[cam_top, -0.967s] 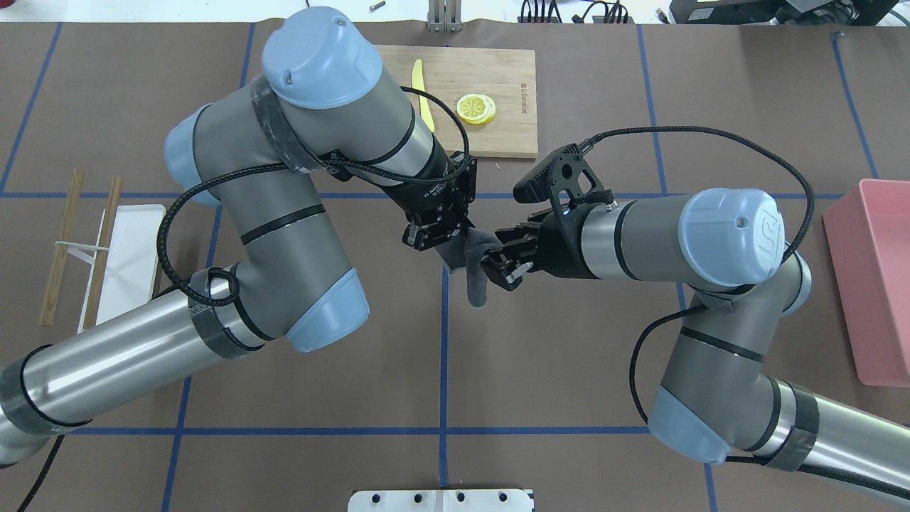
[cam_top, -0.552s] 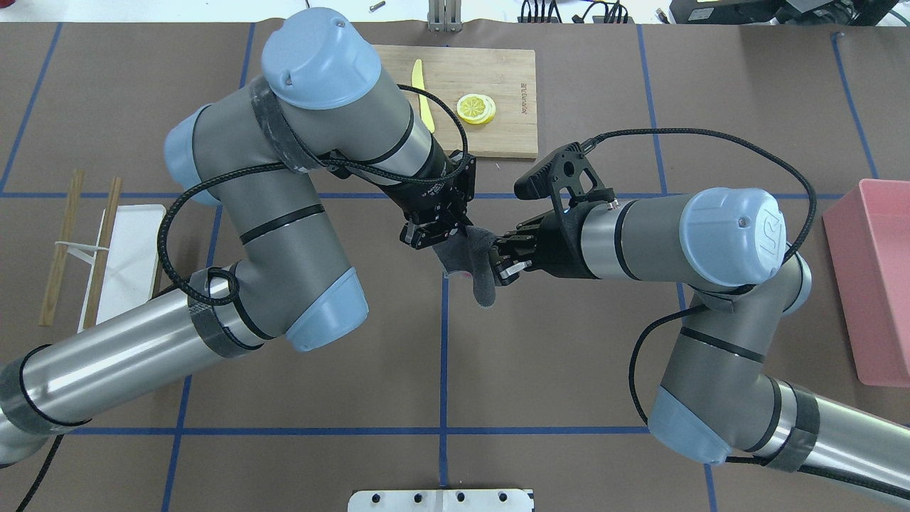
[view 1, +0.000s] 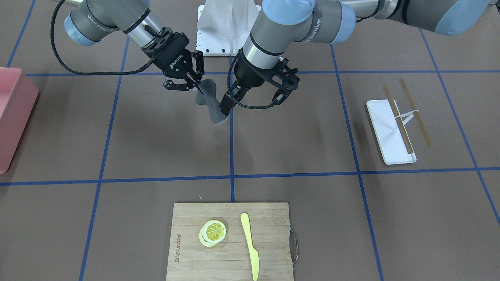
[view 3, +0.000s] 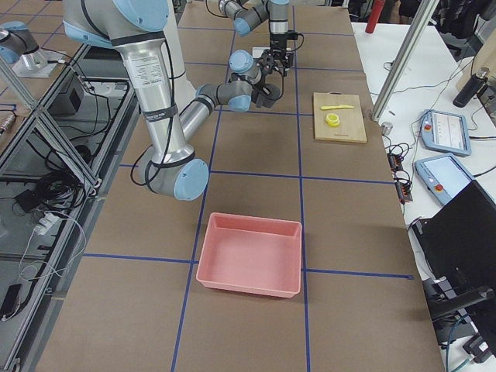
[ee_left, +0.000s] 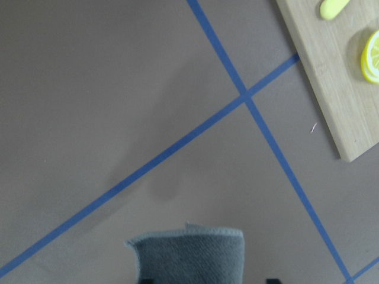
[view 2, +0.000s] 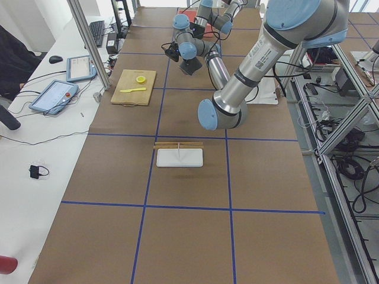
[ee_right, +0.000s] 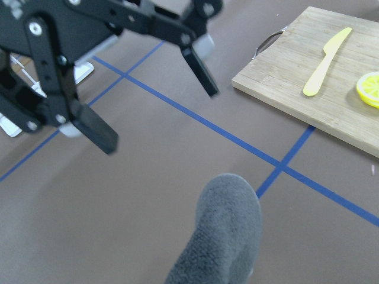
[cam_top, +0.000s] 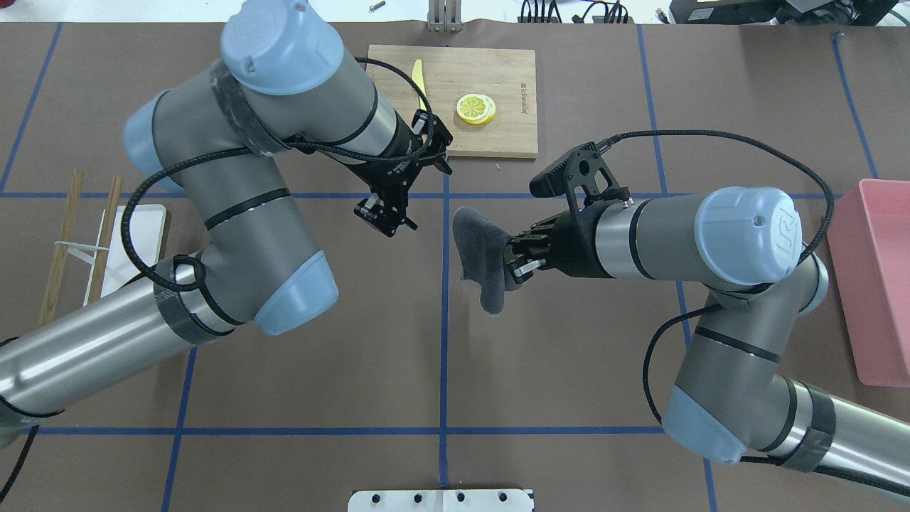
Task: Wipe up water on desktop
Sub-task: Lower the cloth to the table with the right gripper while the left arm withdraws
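Observation:
A grey cloth (cam_top: 478,249) hangs from my right gripper (cam_top: 510,262), which is shut on its edge above the desktop (cam_top: 569,355), just right of the centre blue tape line. The cloth also shows in the front-facing view (view 1: 213,106) and low in the right wrist view (ee_right: 228,236). My left gripper (cam_top: 389,222) is open and empty, a short way to the left of the cloth and apart from it. The right wrist view shows it (ee_right: 163,118) with its jaws spread wide. I cannot make out any water on the brown surface.
A bamboo cutting board (cam_top: 498,71) at the far centre holds lemon slices (cam_top: 475,108) and a yellow knife (cam_top: 416,71). A pink bin (cam_top: 878,284) stands at the right edge. A white tray (cam_top: 138,242) and chopsticks (cam_top: 62,249) lie at the left.
My left gripper has let go of the cloth, opened, and drawn back to the left and towards the cutting board. The cloth now hangs from my right gripper alone, shifted slightly right.

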### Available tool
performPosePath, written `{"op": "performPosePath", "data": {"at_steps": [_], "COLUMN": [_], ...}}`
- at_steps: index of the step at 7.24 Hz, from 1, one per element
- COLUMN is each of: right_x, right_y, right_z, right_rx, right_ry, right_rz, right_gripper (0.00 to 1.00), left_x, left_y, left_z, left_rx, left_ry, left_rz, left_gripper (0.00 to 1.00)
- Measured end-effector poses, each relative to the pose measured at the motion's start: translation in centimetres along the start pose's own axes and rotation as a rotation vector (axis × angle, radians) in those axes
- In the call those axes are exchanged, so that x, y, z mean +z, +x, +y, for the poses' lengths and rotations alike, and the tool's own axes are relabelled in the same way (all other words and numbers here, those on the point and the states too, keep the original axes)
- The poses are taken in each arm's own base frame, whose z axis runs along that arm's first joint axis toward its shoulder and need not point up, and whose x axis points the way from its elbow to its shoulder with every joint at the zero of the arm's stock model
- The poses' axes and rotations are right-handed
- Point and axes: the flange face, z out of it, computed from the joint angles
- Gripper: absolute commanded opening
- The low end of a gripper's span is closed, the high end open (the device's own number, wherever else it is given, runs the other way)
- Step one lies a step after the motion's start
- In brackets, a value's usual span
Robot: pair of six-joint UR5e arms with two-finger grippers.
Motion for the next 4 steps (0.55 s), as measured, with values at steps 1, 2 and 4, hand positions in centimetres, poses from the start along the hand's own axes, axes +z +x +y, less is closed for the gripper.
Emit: {"op": "performPosePath", "data": {"at_steps": [1, 2, 4], "right_x": [-0.6, -1.4, -2.6], "right_y": [2.3, 5.1, 9.6], "right_z": [0.8, 1.2, 1.8], "right_rx": [0.015, 0.037, -0.013], "right_ry": [-0.026, -0.078, -0.208], "right_rz": [0.049, 0.125, 0.258], "right_gripper": [0.00, 0.00, 0.00], "left_x": [-1.6, -3.1, -7.1], "left_y": [0.1, 0.3, -0.3], "left_z": [-2.2, -4.4, -8.1], "left_rx": [-0.015, 0.001, 0.110], "left_ry": [0.029, 0.061, 0.141], "left_rz": [0.016, 0.029, 0.005], "left_gripper": [0.98, 0.98, 0.98]}}
